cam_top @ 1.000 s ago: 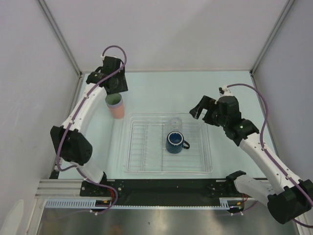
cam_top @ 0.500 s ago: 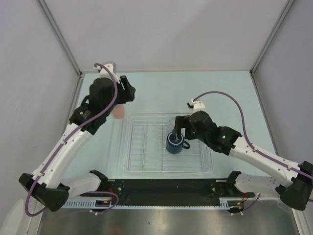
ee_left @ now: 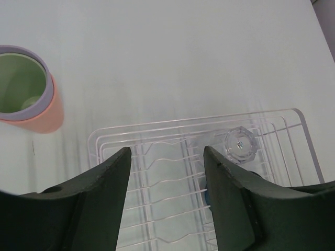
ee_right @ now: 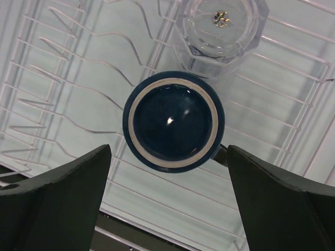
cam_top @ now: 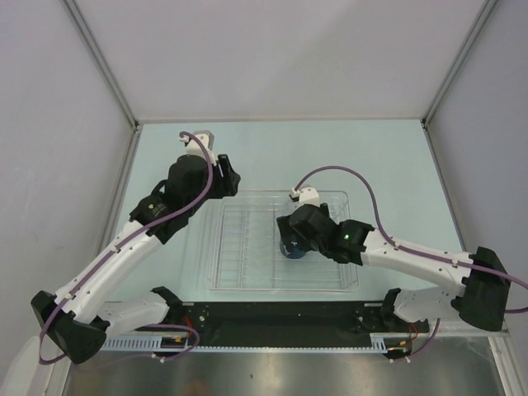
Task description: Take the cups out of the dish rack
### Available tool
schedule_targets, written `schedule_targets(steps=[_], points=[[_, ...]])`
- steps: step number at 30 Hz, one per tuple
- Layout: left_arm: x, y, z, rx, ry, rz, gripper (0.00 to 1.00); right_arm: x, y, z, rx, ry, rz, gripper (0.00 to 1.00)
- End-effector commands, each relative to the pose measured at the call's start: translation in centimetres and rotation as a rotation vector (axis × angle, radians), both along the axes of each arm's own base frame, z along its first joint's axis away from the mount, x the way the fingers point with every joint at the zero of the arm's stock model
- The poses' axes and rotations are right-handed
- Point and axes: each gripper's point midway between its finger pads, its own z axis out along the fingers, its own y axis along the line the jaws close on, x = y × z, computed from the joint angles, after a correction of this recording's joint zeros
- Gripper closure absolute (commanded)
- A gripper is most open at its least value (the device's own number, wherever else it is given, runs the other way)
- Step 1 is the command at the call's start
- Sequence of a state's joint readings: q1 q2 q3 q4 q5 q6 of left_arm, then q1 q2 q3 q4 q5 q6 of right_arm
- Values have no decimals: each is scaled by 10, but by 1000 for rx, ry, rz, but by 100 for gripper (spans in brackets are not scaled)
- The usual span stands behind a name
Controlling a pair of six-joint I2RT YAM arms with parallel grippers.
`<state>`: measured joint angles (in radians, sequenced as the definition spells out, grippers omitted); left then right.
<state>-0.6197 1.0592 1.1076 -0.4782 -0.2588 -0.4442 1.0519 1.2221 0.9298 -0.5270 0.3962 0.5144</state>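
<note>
Right wrist view: the right gripper [ee_right: 168, 157] gapes wide above the upside-down dark blue handled mug [ee_right: 172, 120], which sits in the clear ribbed plastic dish rack [ee_right: 57, 73] beside a small clear cup [ee_right: 220, 26]. Over the rack's far edge the left gripper [ee_left: 166, 157] hangs open and empty.

A lab test cell: plain grey panel walls [cam_top: 289, 49], aluminium corner posts [cam_top: 99, 62], pale tabletop [cam_top: 379, 148], rail-mounted robot arms [cam_top: 124, 247].
</note>
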Motion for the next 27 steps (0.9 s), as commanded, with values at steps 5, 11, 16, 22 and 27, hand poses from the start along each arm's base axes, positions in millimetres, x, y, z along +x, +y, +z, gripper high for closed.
schedule_targets(steps=[5,11,16,22,27], points=[[-5,-8,-3,-45,-22,-7,37,13,6,-27,-108,-25,1,2],[-6,-15,-12,-47,-4,-22,37,18,10,-49,-165,-10,21,2],[-6,-19,-18,-42,7,-30,37,17,13,-62,-159,23,42,6],[-7,-22,-22,-41,13,-35,37,7,13,-80,-141,83,67,13],[-9,-27,-28,-39,27,-44,38,-2,14,-103,-153,160,97,38]])
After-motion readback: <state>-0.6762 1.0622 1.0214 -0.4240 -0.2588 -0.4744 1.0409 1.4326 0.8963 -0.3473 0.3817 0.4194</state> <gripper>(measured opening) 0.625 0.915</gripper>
